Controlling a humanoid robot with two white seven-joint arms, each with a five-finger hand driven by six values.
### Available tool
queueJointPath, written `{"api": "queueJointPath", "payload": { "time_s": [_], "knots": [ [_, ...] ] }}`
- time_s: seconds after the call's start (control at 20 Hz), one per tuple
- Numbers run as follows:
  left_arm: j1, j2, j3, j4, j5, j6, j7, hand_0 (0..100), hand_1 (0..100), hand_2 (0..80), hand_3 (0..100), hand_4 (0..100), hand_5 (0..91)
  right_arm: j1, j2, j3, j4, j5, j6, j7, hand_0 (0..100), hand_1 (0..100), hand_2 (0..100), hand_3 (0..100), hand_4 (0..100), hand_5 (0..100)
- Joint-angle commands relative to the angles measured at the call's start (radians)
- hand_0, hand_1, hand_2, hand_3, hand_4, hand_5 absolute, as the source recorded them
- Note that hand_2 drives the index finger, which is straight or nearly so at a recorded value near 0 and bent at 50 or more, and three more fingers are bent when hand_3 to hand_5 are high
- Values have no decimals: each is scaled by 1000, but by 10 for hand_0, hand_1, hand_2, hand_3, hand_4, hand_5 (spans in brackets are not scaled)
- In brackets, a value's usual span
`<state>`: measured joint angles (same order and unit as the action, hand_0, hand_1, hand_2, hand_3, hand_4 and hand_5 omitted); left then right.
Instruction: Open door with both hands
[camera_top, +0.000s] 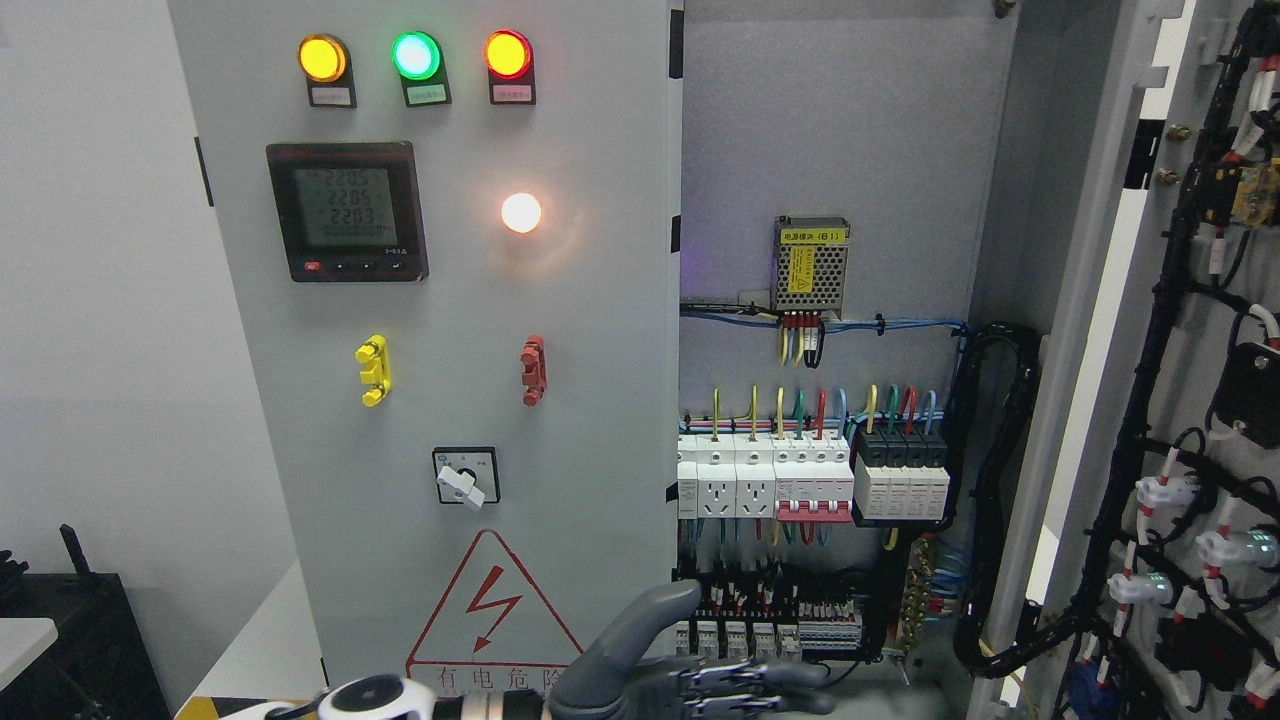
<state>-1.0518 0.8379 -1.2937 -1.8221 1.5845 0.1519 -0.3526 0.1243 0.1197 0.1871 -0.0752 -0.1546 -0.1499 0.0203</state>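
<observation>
Fingers (760, 680) stretched out flat and slightly apart, gripping nothing, thumb raised toward the lower inner edge of the closed left door (450, 300). Belongs to the left hand (690, 670), entering low at the bottom edge, probably poised to hook that door's free edge and swing it out, though contact cannot be made out from here. No right hand in view. Right door (1190, 400) already swung wide, wiring harness on its inside face. Between them, open cabinet interior: breakers (800, 480), power supply (811, 265), terminal strips close behind the fingertips, easily snagged. On the closed door: indicator lamps (415, 56), meter (347, 210), rotary switch (462, 482), hazard triangle (490, 610).
</observation>
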Motion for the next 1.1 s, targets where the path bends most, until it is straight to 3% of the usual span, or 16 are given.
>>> {"api": "queueJointPath", "payload": {
  "time_s": [0.0, 0.1, 0.2, 0.5, 0.85, 0.95, 1.05],
  "knots": [
    [225, 501, 1, -97, -64, -6, -25, 0, 0, 0, 0, 31, 0, 0, 0, 0, 0, 1, 0, 0, 0, 0, 0, 0, 0, 0],
    [335, 555, 1, -80, -167, -15, -35, 0, 0, 0, 0, 31, 0, 0, 0, 0, 0, 0, 0, 0, 0, 0, 0, 0, 0, 0],
    [438, 563, 1, -27, -227, -20, -36, 0, 0, 0, 0, 30, 0, 0, 0, 0, 0, 0, 0, 0, 0, 0, 0, 0, 0, 0],
    [688, 527, 10, 183, -308, -31, -25, 0, 0, 0, 0, 30, 0, 0, 0, 0, 0, 0, 1, 0, 0, 0, 0, 0, 0, 0],
    [996, 339, 34, 479, -426, -224, 10, 0, 0, 0, 0, 30, 0, 0, 0, 0, 0, 0, 1, 0, 0, 0, 0, 0, 0, 0],
    [1125, 270, 121, 541, -458, -224, 29, 0, 0, 0, 0, 30, 0, 0, 0, 0, 0, 0, 1, 0, 0, 0, 0, 0, 0, 0],
    [1295, 181, 299, 616, -552, -224, 35, 0, 0, 0, 0, 30, 0, 0, 0, 0, 0, 0, 0, 0, 0, 0, 0, 0, 0, 0]
  ]
}}
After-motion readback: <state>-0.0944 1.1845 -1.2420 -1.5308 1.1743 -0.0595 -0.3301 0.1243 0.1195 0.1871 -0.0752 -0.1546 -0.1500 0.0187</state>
